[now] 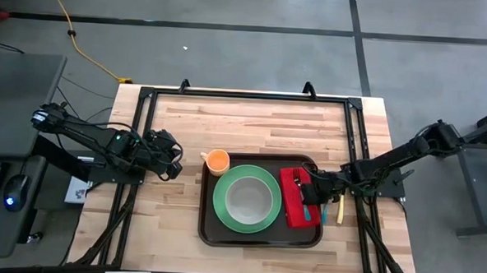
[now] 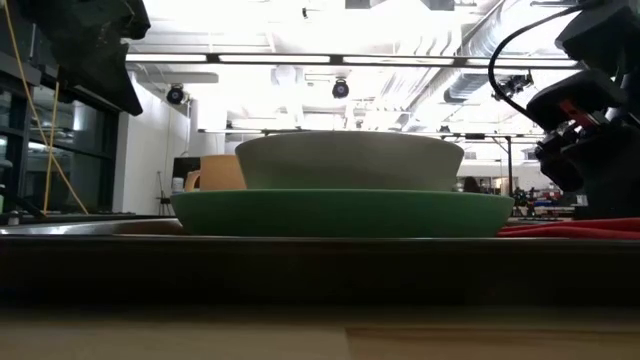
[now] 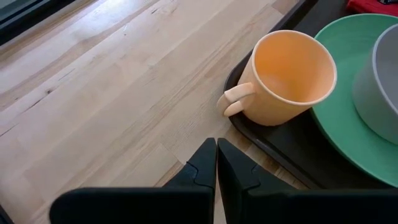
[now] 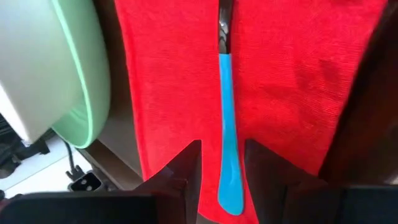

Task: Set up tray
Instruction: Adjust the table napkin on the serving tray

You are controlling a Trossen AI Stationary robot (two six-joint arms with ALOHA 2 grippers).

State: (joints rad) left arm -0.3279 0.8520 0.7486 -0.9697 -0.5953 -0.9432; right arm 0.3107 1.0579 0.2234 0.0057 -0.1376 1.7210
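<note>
The dark brown tray (image 1: 209,225) lies mid-table. On it stand a green plate (image 1: 224,203) with a grey bowl (image 1: 247,198), an orange cup (image 1: 217,161) at its far left corner, and a red napkin (image 1: 291,206) along its right side. A blue-handled utensil (image 4: 225,99) lies on the napkin (image 4: 168,81). My right gripper (image 4: 222,146) is open low over the napkin, one finger on each side of the blue handle's end, with a gap to it. My left gripper (image 3: 216,144) is shut and empty over bare table, left of the cup (image 3: 292,74).
A yellow-handled utensil (image 1: 340,211) lies on the table just right of the tray. A black frame (image 1: 245,95) runs along the table's far and side edges. Bare wood lies left of and beyond the tray.
</note>
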